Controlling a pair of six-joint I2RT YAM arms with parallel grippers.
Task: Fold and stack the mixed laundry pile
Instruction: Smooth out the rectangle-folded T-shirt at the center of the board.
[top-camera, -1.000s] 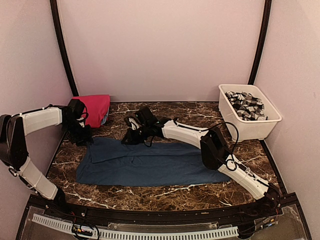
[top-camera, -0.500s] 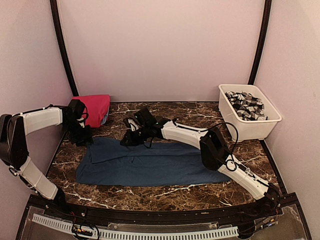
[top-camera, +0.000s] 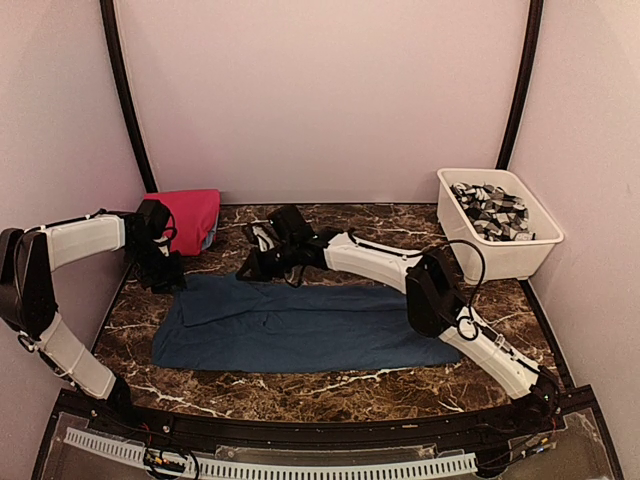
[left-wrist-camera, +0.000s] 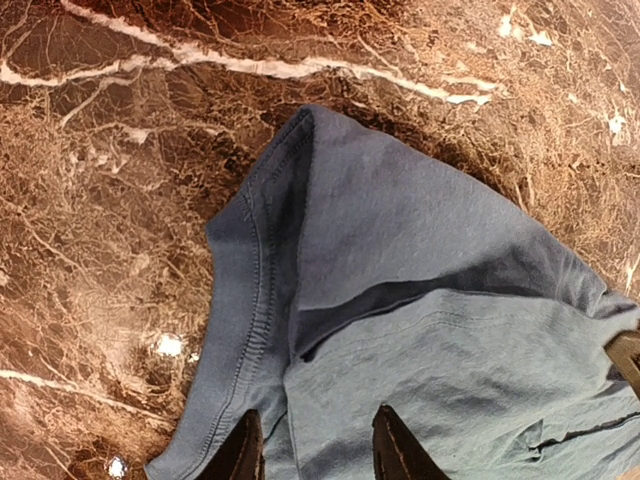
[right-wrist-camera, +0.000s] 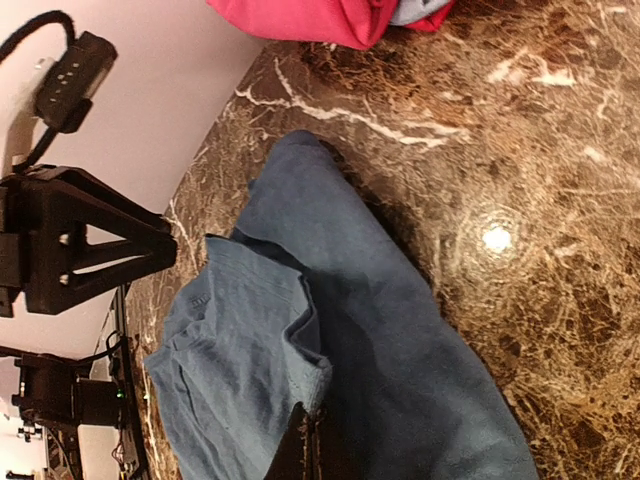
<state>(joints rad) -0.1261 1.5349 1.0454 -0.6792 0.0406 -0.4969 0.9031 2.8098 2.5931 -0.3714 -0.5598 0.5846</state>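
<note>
One blue garment (top-camera: 290, 325) lies spread flat across the middle of the desk (top-camera: 340, 385) in the top view, laid out wide so it can be folded. The left tool (top-camera: 165, 272) sits at its far left corner and the right tool (top-camera: 252, 268) at its far edge a little to the right, so each arm has a part of that far edge to work with. A folded pink garment (top-camera: 188, 212) rests in the back left corner on a light blue shirt (top-camera: 210, 238), which looks like the start of the stack. Grey-and-white cloth (top-camera: 490, 210) fills the tub (top-camera: 500, 260) at the right, well apart.

In the left wrist view the fingers (left-wrist-camera: 243, 450) stand apart above the garment's hemmed corner, with the cloth lying slack below them. That tool is open and grips nothing.

In the right wrist view the tips are closed together at a turned-over flap of the blue cloth. The flap runs straight up to them, so I judge that they pinch it, probably to draw the far edge over.
</note>
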